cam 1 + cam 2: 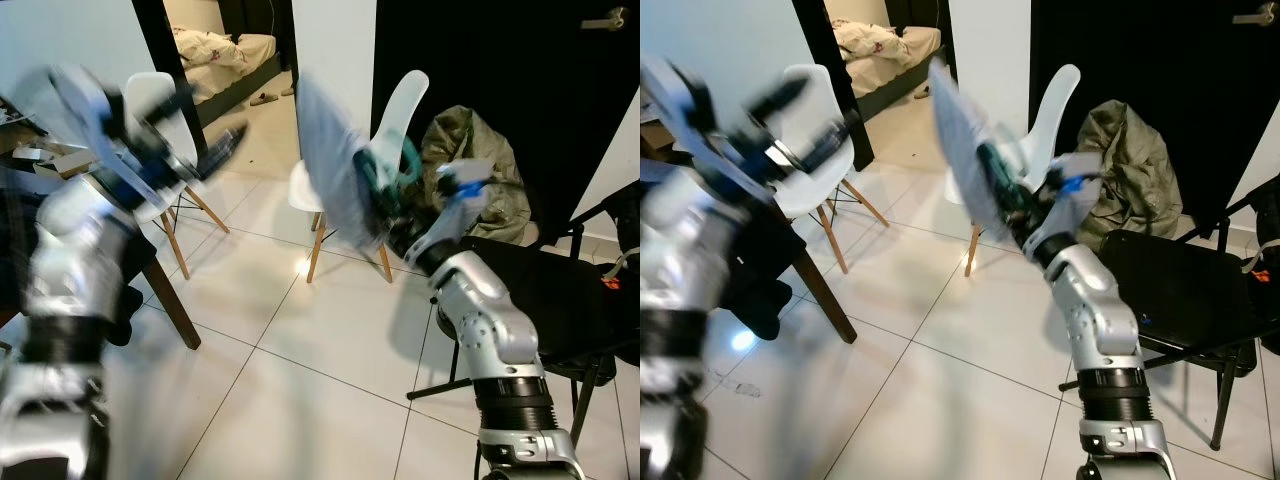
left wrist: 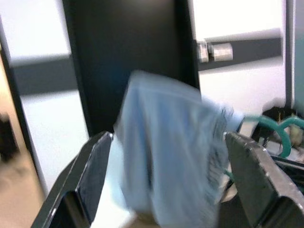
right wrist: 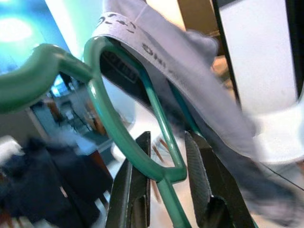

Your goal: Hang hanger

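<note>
A green hanger (image 3: pixel 109 109) carries a light blue garment (image 1: pixel 330 160) with a printed waistband. My right gripper (image 1: pixel 385 205) is raised at mid-height and shut on the hanger's lower wire, which passes between its fingers (image 3: pixel 199 180). The garment hangs tilted in front of the white chair. Blurred by motion, my left gripper (image 1: pixel 225 140) is lifted at the left and points toward the garment. In the left wrist view its fingers (image 2: pixel 90 180) stand wide apart, open, with the blue garment (image 2: pixel 171 156) some way beyond them.
Two white chairs (image 1: pixel 405 105) (image 1: pixel 165 110) stand on the tiled floor. An olive jacket heap (image 1: pixel 470 160) lies by the black door. A black folding chair (image 1: pixel 560 290) is at the right. A dark table leg (image 1: pixel 170 300) is at the left; a bedroom doorway (image 1: pixel 230 50) lies behind.
</note>
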Controlling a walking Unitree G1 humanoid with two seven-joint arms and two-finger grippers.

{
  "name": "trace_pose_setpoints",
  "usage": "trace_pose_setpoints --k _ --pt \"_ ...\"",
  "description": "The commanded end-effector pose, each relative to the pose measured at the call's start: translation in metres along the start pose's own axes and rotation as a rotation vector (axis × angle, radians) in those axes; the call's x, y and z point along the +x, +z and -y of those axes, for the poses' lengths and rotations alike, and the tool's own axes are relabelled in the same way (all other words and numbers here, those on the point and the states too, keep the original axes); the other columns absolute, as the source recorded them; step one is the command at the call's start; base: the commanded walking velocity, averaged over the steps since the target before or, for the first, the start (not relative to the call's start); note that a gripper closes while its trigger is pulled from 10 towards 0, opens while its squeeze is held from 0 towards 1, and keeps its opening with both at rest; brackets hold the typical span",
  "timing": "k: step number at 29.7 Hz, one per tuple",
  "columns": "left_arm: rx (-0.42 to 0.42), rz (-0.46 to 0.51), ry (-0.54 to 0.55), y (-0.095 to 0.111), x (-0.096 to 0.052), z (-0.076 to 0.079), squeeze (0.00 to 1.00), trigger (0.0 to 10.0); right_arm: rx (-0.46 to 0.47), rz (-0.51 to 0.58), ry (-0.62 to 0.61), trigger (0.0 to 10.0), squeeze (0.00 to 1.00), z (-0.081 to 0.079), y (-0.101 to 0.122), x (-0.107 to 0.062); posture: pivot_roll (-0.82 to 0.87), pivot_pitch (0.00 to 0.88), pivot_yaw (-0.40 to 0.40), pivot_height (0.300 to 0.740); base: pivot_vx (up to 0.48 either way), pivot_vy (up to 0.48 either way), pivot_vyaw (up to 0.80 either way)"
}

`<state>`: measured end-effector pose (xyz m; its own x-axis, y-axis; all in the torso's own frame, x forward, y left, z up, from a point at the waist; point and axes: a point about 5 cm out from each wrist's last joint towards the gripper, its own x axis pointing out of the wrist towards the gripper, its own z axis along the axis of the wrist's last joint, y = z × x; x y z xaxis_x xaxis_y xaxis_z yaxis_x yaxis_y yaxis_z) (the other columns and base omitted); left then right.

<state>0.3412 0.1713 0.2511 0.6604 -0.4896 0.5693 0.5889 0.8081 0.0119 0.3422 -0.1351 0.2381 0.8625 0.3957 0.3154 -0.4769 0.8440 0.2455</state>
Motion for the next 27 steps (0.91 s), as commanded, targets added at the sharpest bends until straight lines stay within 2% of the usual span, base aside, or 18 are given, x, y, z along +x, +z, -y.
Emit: trace_pose_setpoints --k 1,2,3,4,6,8,10,12,14,16,17,19,23,27 --pt "-0.027 0.028 0.042 -0.004 0.000 0.003 0.00 10.0 0.026 0.047 0.047 0.0 0.00 -0.011 0.008 0.004 -0.01 0.044 0.065 0.740 0.000 0.000 0.00" --pt "-0.073 0.025 0.082 -0.018 -0.001 0.013 0.00 10.0 0.033 0.055 0.053 0.0 0.00 -0.014 0.010 0.006 -0.01 0.042 0.063 0.740 0.000 0.000 0.00" --pt "-0.073 0.025 0.082 -0.018 -0.001 0.013 0.00 10.0 0.033 0.055 0.053 0.0 0.00 -0.014 0.010 0.006 -0.01 0.042 0.063 0.740 0.000 0.000 0.00" --pt "-0.094 0.017 0.097 -0.032 0.000 0.025 0.00 10.0 0.040 0.058 0.061 0.0 0.00 -0.018 0.011 0.008 -0.02 0.041 0.064 0.740 0.000 0.000 0.00" --pt "-0.148 0.036 0.140 -0.041 0.005 0.039 0.00 10.0 0.053 0.058 0.075 0.0 0.00 -0.026 0.010 0.010 -0.02 0.040 0.065 0.740 0.000 0.000 0.00" --pt "-0.148 0.036 0.140 -0.041 0.005 0.039 0.00 10.0 0.053 0.058 0.075 0.0 0.00 -0.026 0.010 0.010 -0.02 0.040 0.065 0.740 0.000 0.000 0.00" --pt "-0.158 0.049 0.138 -0.041 0.009 0.044 0.00 10.0 0.060 0.055 0.086 0.0 0.00 -0.029 0.009 0.010 -0.03 0.036 0.066 0.740 0.000 0.000 0.00" --pt "-0.166 0.093 0.115 -0.032 0.021 0.053 0.00 10.0 0.074 0.031 0.100 0.0 0.00 -0.036 0.002 0.008 -0.03 0.030 0.068 0.740 0.000 0.000 0.00" --pt "-0.166 0.093 0.115 -0.032 0.021 0.053 0.00 10.0 0.074 0.031 0.100 0.0 0.00 -0.036 0.002 0.008 -0.03 0.030 0.068 0.740 0.000 0.000 0.00" --pt "-0.157 0.108 0.102 -0.028 0.026 0.056 0.00 10.0 0.079 0.015 0.103 0.0 0.00 -0.038 -0.003 0.007 -0.03 0.031 0.069 0.740 0.000 0.000 0.00" --pt "-0.112 0.118 0.088 -0.021 0.030 0.058 0.00 10.0 0.089 -0.006 0.111 0.0 0.00 -0.042 -0.009 0.005 -0.03 0.032 0.070 0.740 0.000 0.000 0.00" --pt "-0.076 0.122 0.088 -0.017 0.030 0.058 0.00 10.0 0.101 -0.014 0.124 0.0 0.00 -0.045 -0.011 0.004 -0.03 0.032 0.072 0.740 0.000 0.000 0.00" --pt "-0.066 0.125 0.091 -0.016 0.030 0.057 0.00 10.0 0.105 -0.017 0.129 0.0 0.00 -0.047 -0.012 0.004 -0.03 0.032 0.072 0.740 0.000 0.000 0.00" --pt "0.022 0.124 0.112 -0.015 0.030 0.055 0.00 10.0 0.124 -0.034 0.182 0.0 0.00 -0.059 -0.016 0.002 -0.03 0.035 0.073 0.740 0.000 0.000 0.00"
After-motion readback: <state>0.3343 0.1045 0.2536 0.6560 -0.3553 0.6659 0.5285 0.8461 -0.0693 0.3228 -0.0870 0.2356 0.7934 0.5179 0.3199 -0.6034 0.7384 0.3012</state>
